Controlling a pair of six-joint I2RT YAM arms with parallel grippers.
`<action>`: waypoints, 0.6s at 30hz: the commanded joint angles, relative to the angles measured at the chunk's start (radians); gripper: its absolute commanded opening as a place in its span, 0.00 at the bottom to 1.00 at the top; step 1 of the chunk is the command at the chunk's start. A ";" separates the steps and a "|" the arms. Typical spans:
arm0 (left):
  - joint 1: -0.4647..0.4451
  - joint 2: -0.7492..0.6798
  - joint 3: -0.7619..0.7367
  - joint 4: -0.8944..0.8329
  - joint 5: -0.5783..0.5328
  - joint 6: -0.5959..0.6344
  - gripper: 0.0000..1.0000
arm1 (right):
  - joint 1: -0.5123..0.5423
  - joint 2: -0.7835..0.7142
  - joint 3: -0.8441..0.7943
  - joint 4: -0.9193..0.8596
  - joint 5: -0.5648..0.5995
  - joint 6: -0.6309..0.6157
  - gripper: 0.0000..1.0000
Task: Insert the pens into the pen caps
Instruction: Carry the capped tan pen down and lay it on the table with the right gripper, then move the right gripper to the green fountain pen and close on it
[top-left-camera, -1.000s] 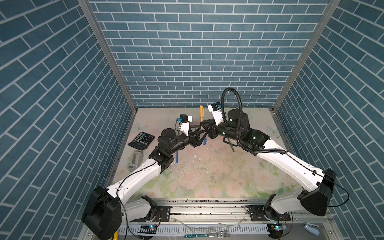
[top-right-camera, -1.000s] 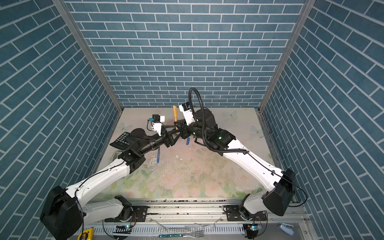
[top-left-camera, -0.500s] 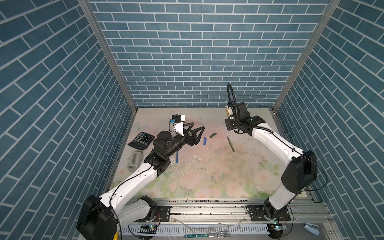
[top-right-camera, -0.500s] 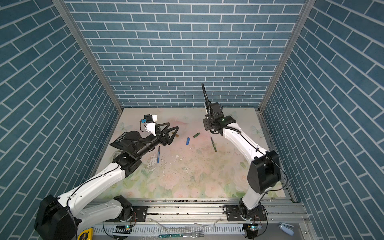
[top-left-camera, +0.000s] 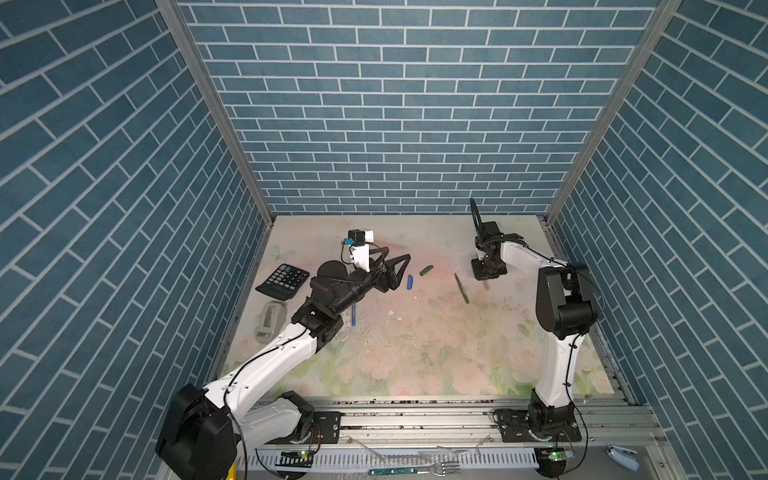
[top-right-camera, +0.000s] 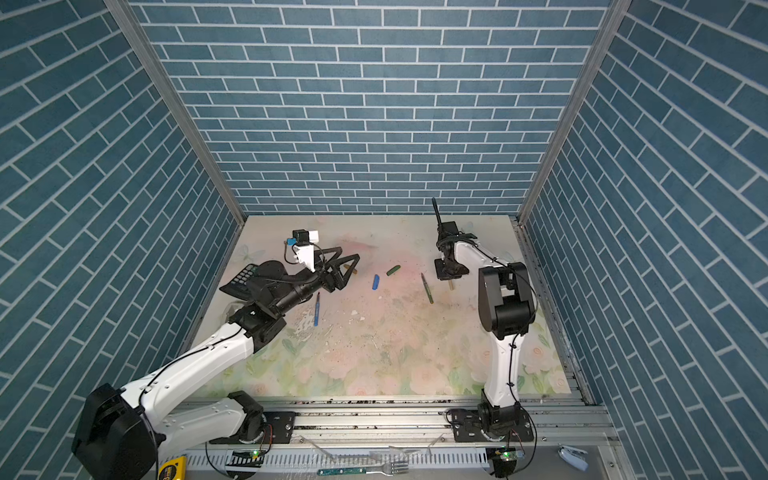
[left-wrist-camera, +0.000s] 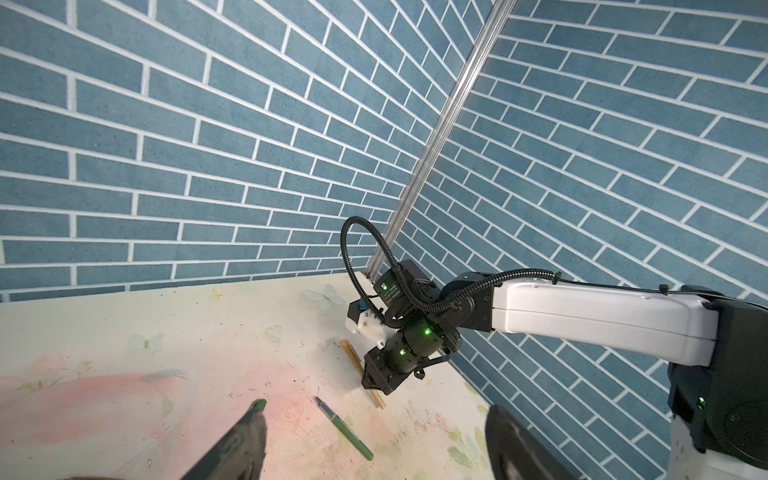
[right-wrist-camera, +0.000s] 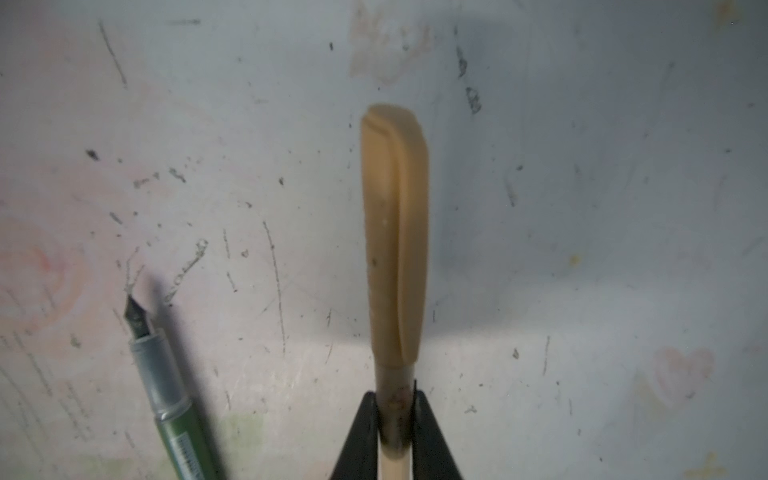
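My right gripper (right-wrist-camera: 395, 399) is shut on the barrel of a gold pen (right-wrist-camera: 395, 232) that wears its gold cap, low over the mat at the far right (top-left-camera: 485, 284). Beside it lies an uncapped green pen (right-wrist-camera: 166, 390) (top-left-camera: 461, 288) (left-wrist-camera: 345, 428). A green cap (top-left-camera: 426, 270) and a blue cap (top-left-camera: 410, 281) lie mid-mat. My left gripper (top-left-camera: 395, 266) (left-wrist-camera: 376, 413) stands open and empty just left of them. A blue pen (top-right-camera: 317, 308) lies under the left arm. A small gold piece (top-right-camera: 350, 269) shows behind the left fingers (top-right-camera: 351, 259).
A black calculator (top-left-camera: 283, 280) and a grey object (top-left-camera: 270, 320) sit by the left wall. A fork (top-left-camera: 411, 471) lies on the front rail, outside the mat. The right arm's elbow (top-left-camera: 561, 303) stands high near the right wall.
The grippers were together at mid-mat a second ago. The right arm has swung to the far right and come down to the mat with the gold pen. The left gripper has opened wider and drawn back only a little.
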 joint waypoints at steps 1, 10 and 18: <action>-0.003 0.008 0.014 0.001 0.019 0.005 0.84 | -0.007 0.030 0.034 -0.022 -0.055 0.016 0.28; -0.002 0.016 0.017 -0.001 0.026 0.007 0.83 | -0.015 -0.048 -0.004 0.029 -0.090 0.070 0.37; -0.001 0.015 0.035 -0.087 -0.055 -0.004 0.87 | 0.048 -0.233 -0.010 0.029 0.007 0.094 0.40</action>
